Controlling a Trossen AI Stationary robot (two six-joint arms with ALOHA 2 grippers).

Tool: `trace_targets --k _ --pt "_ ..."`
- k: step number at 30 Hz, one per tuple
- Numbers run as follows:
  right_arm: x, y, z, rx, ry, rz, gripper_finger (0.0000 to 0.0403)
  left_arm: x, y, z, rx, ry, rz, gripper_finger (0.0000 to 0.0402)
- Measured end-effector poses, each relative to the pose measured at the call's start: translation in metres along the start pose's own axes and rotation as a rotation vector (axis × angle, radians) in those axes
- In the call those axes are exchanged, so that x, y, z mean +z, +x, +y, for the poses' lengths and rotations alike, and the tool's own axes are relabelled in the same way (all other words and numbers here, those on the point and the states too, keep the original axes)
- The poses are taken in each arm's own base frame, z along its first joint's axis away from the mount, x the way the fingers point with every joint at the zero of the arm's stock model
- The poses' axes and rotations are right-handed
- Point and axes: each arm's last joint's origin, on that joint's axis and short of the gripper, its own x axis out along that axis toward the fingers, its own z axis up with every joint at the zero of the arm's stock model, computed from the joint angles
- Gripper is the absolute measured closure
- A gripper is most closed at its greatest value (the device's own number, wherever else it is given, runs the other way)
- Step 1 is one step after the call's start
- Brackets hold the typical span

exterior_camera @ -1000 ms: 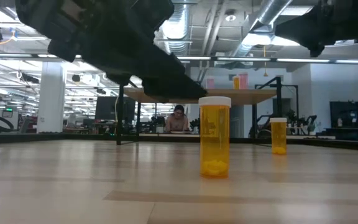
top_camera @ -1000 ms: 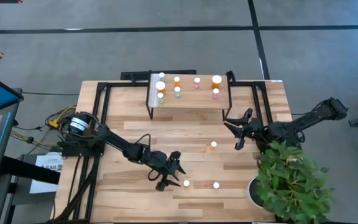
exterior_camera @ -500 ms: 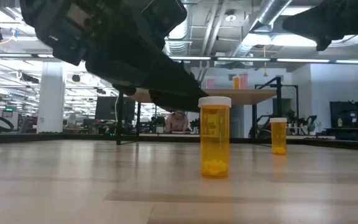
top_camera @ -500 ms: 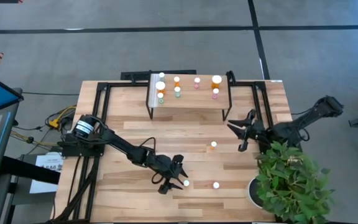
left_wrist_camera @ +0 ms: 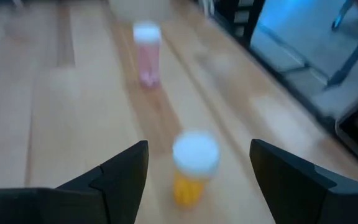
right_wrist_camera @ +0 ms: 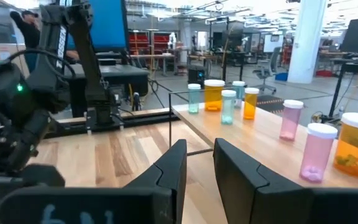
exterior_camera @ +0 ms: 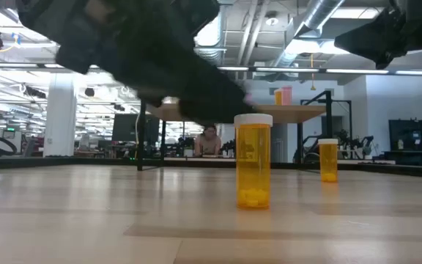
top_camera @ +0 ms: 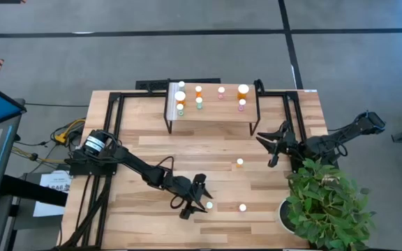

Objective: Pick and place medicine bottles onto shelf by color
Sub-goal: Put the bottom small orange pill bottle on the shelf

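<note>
An upright small orange cylindrical medicine bottle [top_camera: 209, 206] with a round white cap is flanked, untouched, by the open left gripper [top_camera: 199, 197] at the table's six o'clock. The empty right gripper [top_camera: 271, 148] stands narrowly parted.

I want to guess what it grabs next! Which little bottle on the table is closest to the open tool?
The orange bottle with the white cap, right between the left tool's fingers. The pink bottle and the other orange bottle stand farther off.

Overhead, table-level and two wrist views
</note>
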Motion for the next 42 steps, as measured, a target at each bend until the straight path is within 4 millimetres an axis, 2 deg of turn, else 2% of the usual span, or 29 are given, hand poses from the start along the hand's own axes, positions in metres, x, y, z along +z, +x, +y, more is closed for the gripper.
trace_targets --k 6,10,25,28,37,42 --pt "0.000 0.000 0.000 0.020 0.009 -0.002 0.0301 -0.003 0.014 0.001 -0.021 0.007 0.022 0.0134" --pt "0.000 0.000 0.001 0.023 0.014 0.000 0.0300 -0.005 0.016 0.002 0.009 -0.006 0.103 0.0134" --pt "-0.001 0.000 0.001 0.024 0.012 0.004 0.0301 -0.002 0.016 0.004 0.053 -0.016 0.094 0.0136" --pt "-0.001 0.000 0.001 0.024 0.013 0.004 0.0301 -0.002 0.016 0.004 0.051 -0.017 0.093 0.0154" --pt "-0.001 0.000 0.001 0.024 0.020 0.004 0.0301 -0.003 0.016 0.003 0.003 -0.020 0.097 0.0246" --pt "-0.001 0.000 0.001 0.024 0.024 0.004 0.0301 -0.003 0.016 0.003 0.005 -0.027 0.097 0.0280"
